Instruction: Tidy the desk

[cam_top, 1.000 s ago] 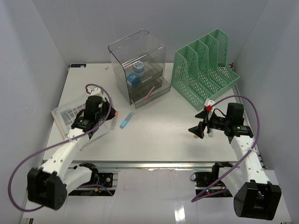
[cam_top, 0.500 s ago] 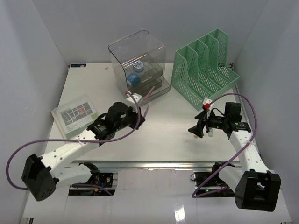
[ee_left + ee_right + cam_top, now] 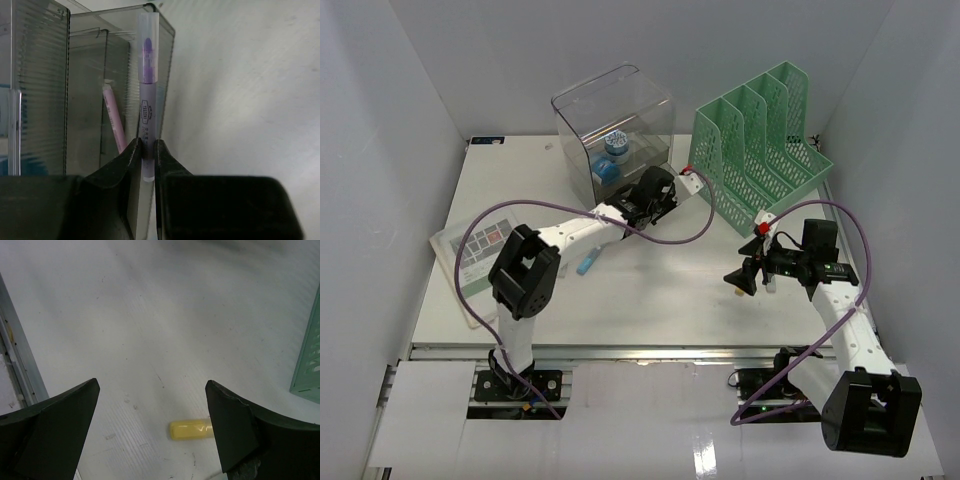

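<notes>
The white desk (image 3: 650, 300) carries a clear smoky drawer box (image 3: 615, 120) at the back. My left gripper (image 3: 656, 194) is stretched out to the front of that box. In the left wrist view the left gripper (image 3: 146, 143) is shut on a purple highlighter (image 3: 147, 95), which sticks out along the edge of an open drawer (image 3: 90, 100) that holds a pink pen (image 3: 114, 120). My right gripper (image 3: 745, 275) hangs low over the desk on the right. In the right wrist view it (image 3: 152, 390) stands wide open, with a small yellow piece (image 3: 191, 430) lying by its right finger.
A green mesh file rack (image 3: 755, 150) stands at the back right, close behind the right arm. A blue highlighter (image 3: 588, 262) lies mid-desk and a printed booklet (image 3: 470, 250) lies at the left. Blue items (image 3: 612, 155) sit inside the box. The metal rail (image 3: 650, 352) runs along the front.
The left arm has swung from over the booklet at the left, across the middle, to the drawer box at the back. The right arm has barely moved.
</notes>
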Controlling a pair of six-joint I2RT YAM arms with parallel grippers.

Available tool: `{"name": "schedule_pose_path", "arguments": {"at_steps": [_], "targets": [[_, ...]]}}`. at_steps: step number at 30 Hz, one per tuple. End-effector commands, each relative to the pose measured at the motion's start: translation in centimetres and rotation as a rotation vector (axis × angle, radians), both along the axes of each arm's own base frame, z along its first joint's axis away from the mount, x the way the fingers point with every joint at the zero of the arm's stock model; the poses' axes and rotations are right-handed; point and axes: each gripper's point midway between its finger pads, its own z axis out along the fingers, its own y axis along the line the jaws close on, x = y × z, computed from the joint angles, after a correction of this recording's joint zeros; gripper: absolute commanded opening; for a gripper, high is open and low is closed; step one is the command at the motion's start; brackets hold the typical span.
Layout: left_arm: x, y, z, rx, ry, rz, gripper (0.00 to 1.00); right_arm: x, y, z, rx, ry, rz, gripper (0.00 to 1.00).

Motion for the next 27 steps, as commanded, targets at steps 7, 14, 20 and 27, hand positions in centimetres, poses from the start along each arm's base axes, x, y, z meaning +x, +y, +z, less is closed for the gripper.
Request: {"name": "schedule_pose_path", "arguments": {"at_steps": [7,14,20,27], "targets": [[6.1,1.8,2.5,0.12,-0.126,0.073,0.01,-0.8,0.6,1.4,0.04,-0.039,0.036,0.93],[4.3,1.9,3.7,0.036,-0.105,0.057,0.02,-1.3,0.9,2.0,0.06,-0.051,0.058,0.93],[6.0,4.3,1.2,0.146,-0.098,0.13,0.02,-1.6,1.1,2.3,0.069,-0.057,0.07,0.93],[6.2,4.9,1.1,0.132,-0.09,0.186,0.36,-1.6,1.0,2.4,0.065,-0.066,0.069,0.93]]}}
